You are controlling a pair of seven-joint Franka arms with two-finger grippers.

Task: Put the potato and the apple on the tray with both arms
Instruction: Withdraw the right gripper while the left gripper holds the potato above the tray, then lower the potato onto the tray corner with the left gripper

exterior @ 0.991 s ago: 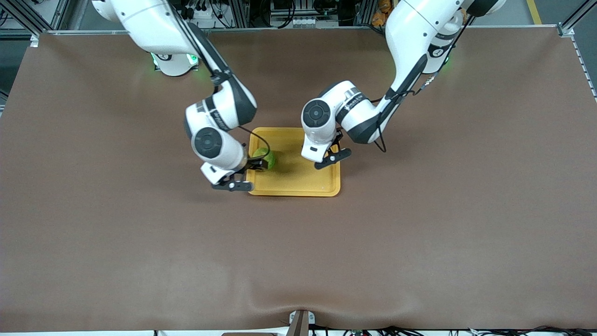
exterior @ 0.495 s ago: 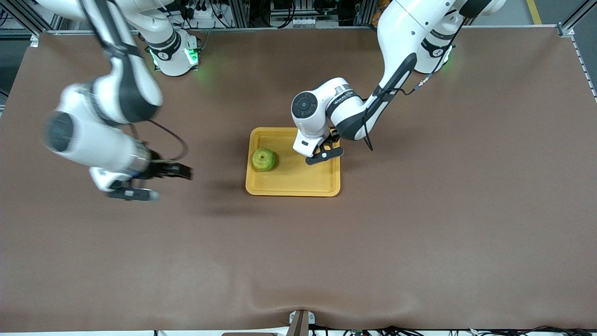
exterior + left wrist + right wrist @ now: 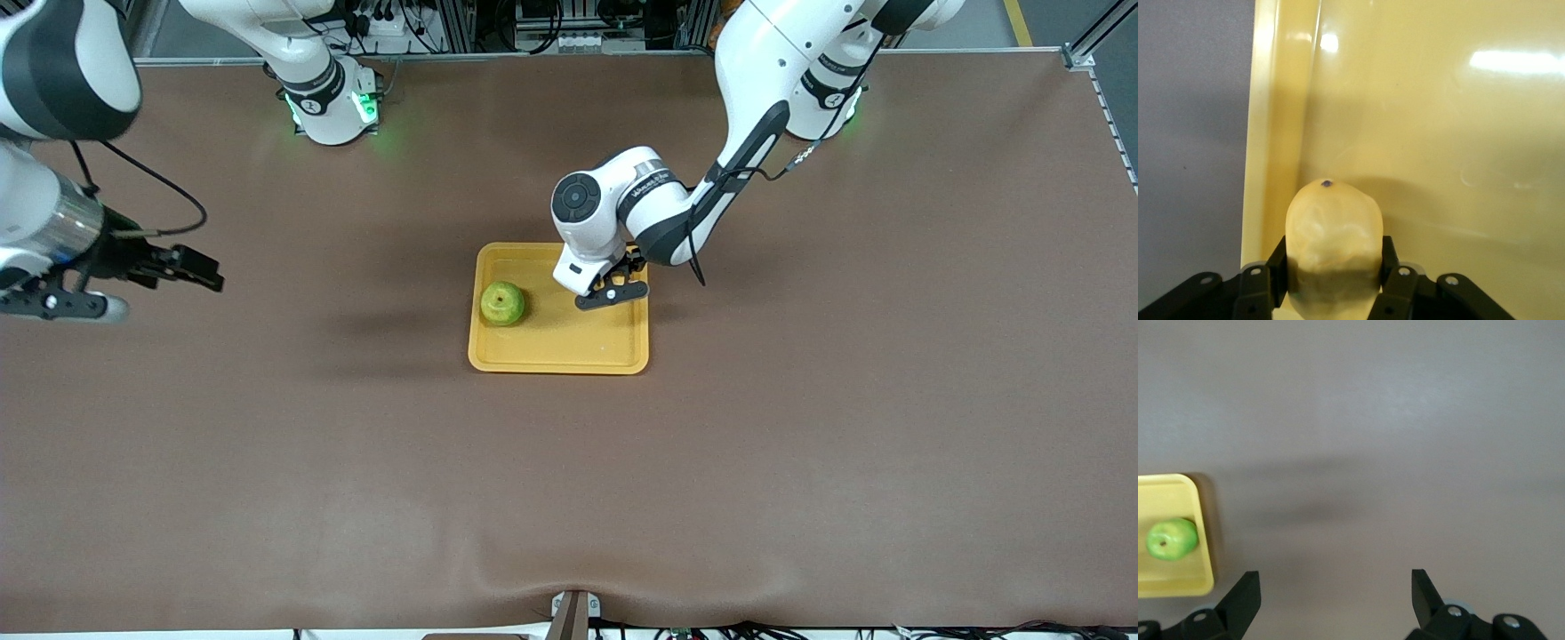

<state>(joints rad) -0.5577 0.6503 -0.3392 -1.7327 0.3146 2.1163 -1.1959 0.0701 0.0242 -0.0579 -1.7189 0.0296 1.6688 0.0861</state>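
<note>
The green apple [image 3: 502, 303] lies in the yellow-orange tray [image 3: 560, 356], toward the right arm's end; both also show in the right wrist view, the apple [image 3: 1171, 539] in the tray [image 3: 1178, 587]. My left gripper [image 3: 622, 283] hangs low over the tray's corner toward the left arm's end, shut on the potato [image 3: 1331, 227], which sticks out between the fingers [image 3: 1391, 267] just above the tray floor [image 3: 1438, 133] beside its rim. My right gripper [image 3: 200, 269] is open and empty [image 3: 1335, 587], up over bare table well off toward the right arm's end.
The brown table mat [image 3: 800, 444] spreads around the tray with nothing else on it. The two green-lit bases [image 3: 329, 107] stand along the edge farthest from the front camera.
My right gripper rose from beside the apple in the tray and swung away toward the right arm's end of the table. My left gripper with the potato shifted slightly over the tray.
</note>
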